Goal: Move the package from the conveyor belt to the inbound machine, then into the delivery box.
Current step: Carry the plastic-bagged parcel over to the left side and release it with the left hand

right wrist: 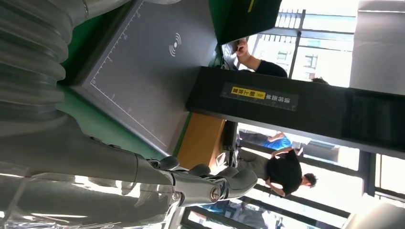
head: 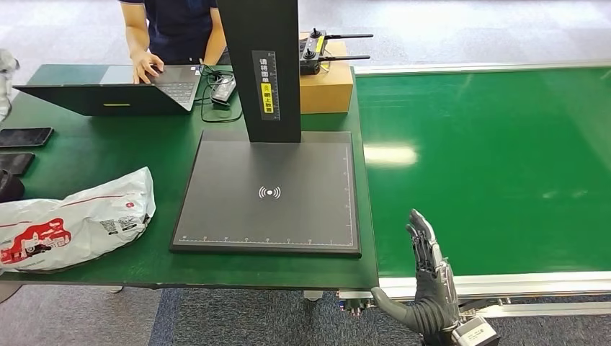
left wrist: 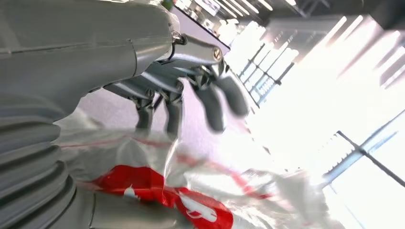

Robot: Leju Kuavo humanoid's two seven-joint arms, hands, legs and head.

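The package (head: 72,223), a crumpled white mailer bag with red print, lies on the green table left of the inbound machine's dark plate (head: 266,191). In the left wrist view my left hand (left wrist: 191,90) holds a second white mailer bag with red print between its thumb and fingers. My right hand (head: 429,277) stands open and upright at the near edge of the green conveyor belt (head: 490,158), holding nothing. The right wrist view shows this right hand (right wrist: 200,183) beside the plate (right wrist: 143,81). No package lies on the belt.
The machine's black column (head: 263,65) rises behind the plate. Behind it sits a cardboard box (head: 326,88) with a controller on top. At the far left a person (head: 173,29) types on a laptop (head: 115,94). Phones (head: 25,137) lie at the table's left edge.
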